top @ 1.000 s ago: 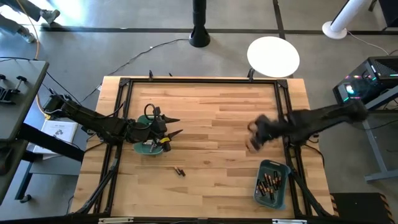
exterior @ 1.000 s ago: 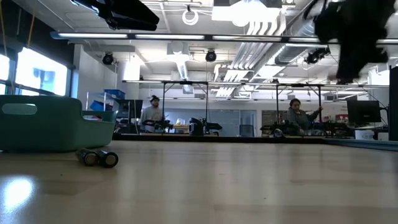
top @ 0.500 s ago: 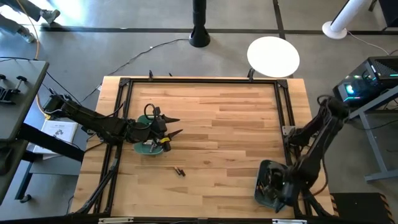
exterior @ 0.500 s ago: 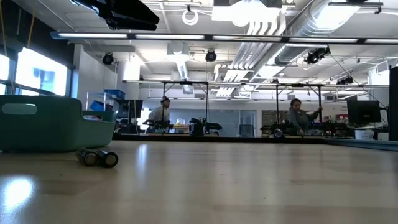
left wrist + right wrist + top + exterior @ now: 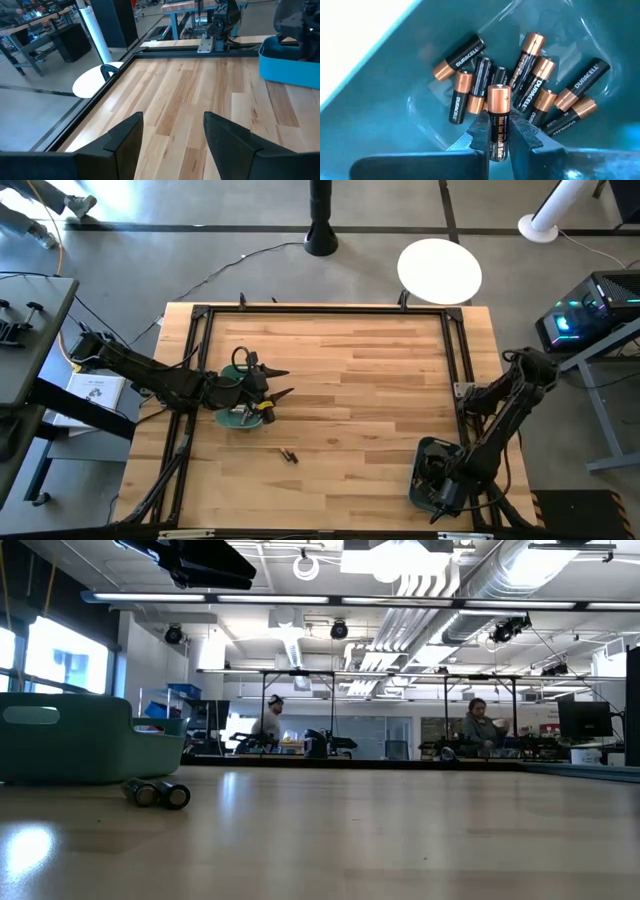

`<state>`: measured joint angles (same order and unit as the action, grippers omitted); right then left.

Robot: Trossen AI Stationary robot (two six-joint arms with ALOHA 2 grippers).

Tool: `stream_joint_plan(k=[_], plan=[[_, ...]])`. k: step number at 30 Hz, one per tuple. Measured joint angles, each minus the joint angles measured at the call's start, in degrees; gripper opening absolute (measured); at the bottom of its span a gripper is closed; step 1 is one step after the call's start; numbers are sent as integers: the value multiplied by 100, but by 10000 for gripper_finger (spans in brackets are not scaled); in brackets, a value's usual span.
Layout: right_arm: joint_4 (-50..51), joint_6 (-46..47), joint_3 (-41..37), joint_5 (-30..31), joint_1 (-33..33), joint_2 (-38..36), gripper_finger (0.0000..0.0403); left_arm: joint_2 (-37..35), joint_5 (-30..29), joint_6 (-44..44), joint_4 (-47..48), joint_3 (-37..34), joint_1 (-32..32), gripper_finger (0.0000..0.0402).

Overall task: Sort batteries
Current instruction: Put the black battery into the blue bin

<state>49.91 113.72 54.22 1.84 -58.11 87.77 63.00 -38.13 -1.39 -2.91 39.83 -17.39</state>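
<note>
Right claw [image 5: 498, 131] is clenching a copper-topped battery [image 5: 498, 120] over the battery pile [image 5: 530, 90] in the near-right teal bin [image 5: 424, 450]; left claw [image 5: 172, 132] is hovering released over the surface [image 5: 340, 380].

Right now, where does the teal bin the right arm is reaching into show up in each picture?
High view: teal bin, near right corner.
Low view: not in it.
Left wrist view: far right, across the table.
Right wrist view: fills the picture.
Shared landmark: right arm over it.
</note>
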Motion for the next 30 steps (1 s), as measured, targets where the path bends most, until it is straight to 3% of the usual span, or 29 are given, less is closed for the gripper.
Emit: stream_joint_plan(k=[4, 10, 13, 17, 21, 26, 30], plan=[[53, -48, 0, -13, 27, 6, 55, 0, 0, 2, -1, 0, 0, 200], [172, -171, 0, -24, 49, -18, 138, 0, 162, 174, 1, 0, 0, 200], [557, -25, 43, -147, 49, -183, 169, -2, 408, 305, 1, 0, -2, 200], [1481, 26, 593, 90, 14, -440, 179, 0, 606, 362, 1, 0, -2, 200], [2465, -601, 1555, 1186, -45, -538, 180, 0, 1207, 617, 1, 0, -16, 200], [2496, -2359, 2280, 3659, 110, -538, 181, 107, 2078, 1220, 32, 0, -275, 200], [1246, -4427, 2146, 3959, 787, -527, 181, 402, 2031, 985, 920, 365, -581, 200]])
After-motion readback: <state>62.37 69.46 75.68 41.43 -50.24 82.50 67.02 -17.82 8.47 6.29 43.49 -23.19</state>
